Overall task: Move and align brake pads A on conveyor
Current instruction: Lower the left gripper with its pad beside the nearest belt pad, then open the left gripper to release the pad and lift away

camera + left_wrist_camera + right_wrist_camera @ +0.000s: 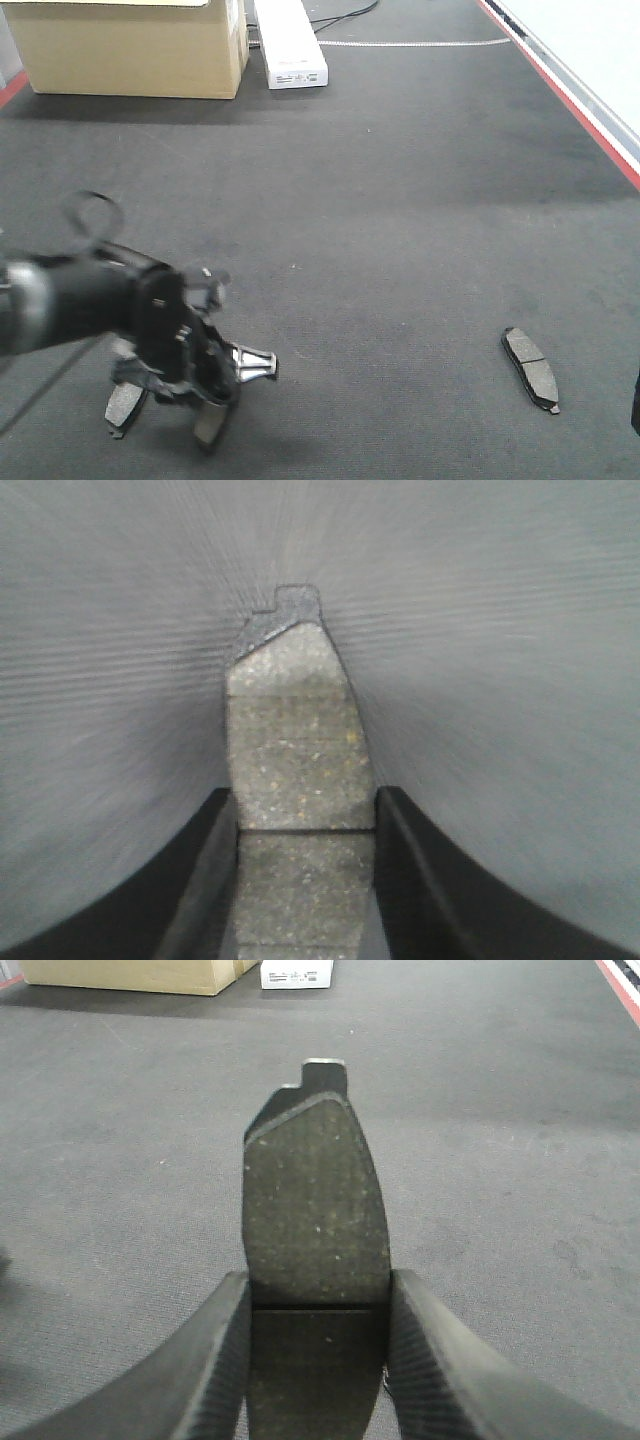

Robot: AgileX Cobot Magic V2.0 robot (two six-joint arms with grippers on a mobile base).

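The conveyor (380, 200) is a wide charcoal belt with a red stripe along its right edge. My left gripper (207, 398), blurred, is low at the front left, shut on a brake pad (296, 742) whose grey-brown face shows between its fingers (205, 880). Another brake pad (124, 406) lies just left of it. A further brake pad (530, 369) lies flat at the front right. In the right wrist view my right gripper (318, 1285) is shut on a dark brake pad (315, 1195), held above the belt. In the front view only a sliver of that gripper shows at the right edge.
A cardboard box (130, 50) and a long white box (290, 45) stand at the belt's far end, with a cable (350, 15) behind them. A pale rail (590, 70) runs along the right side beyond the red stripe.
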